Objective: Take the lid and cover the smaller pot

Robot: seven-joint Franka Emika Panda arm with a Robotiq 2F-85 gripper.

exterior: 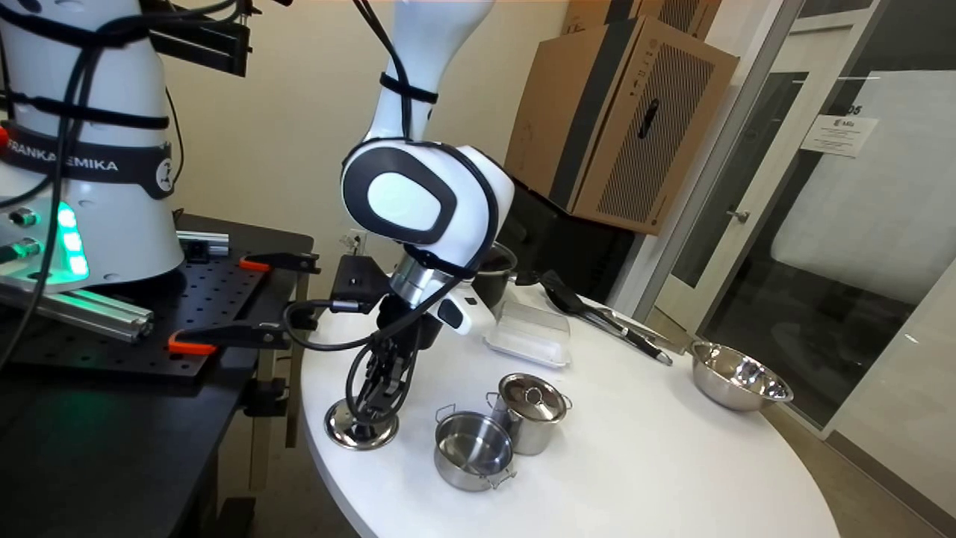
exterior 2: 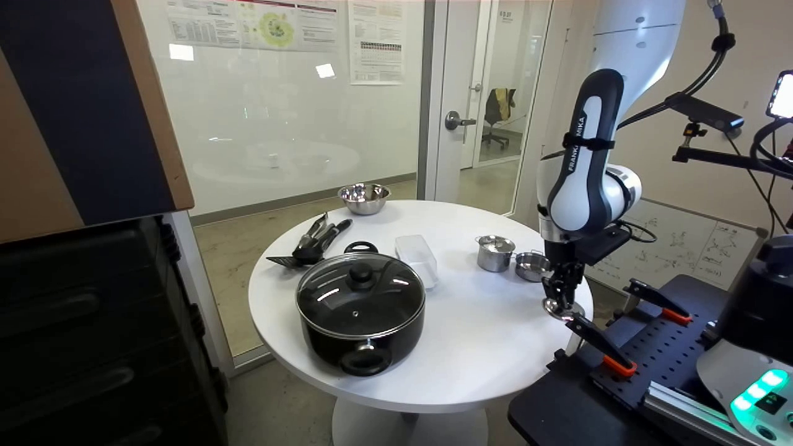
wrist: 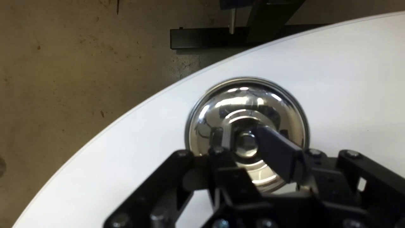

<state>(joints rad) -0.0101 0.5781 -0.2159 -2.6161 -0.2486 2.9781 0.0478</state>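
If you look for the lid (wrist: 243, 101): it seems to lie flat on the white table (exterior: 635, 463), near the round edge, right under the claw (wrist: 242, 137).
Claw: it hangs with its tips down at the lid. Its two fingers (wrist: 281, 155) stand one on each side of the knob (wrist: 247, 148). One looks very near it, but I cannot tell if they pinch it.
Round lid: it has no long side, so any turn will fit. The knob in the middle is what counts.
Small pot (exterior: 470, 452): it stands near the lid but not touching, on the side away from the robot base (exterior: 127, 232). Its top is open, so the job looks near its start.
Way to go: I think the claw should hold the knob, go up, then move out from the robot base and over the small pot.
Tall pot (exterior: 529, 435): it is just beside the small pot and has its own cover (exterior: 532, 396) on, so it does not need this lid.
Wire handles (exterior: 502, 479): they stick out from the small pot and could bump the lid if it comes in low.
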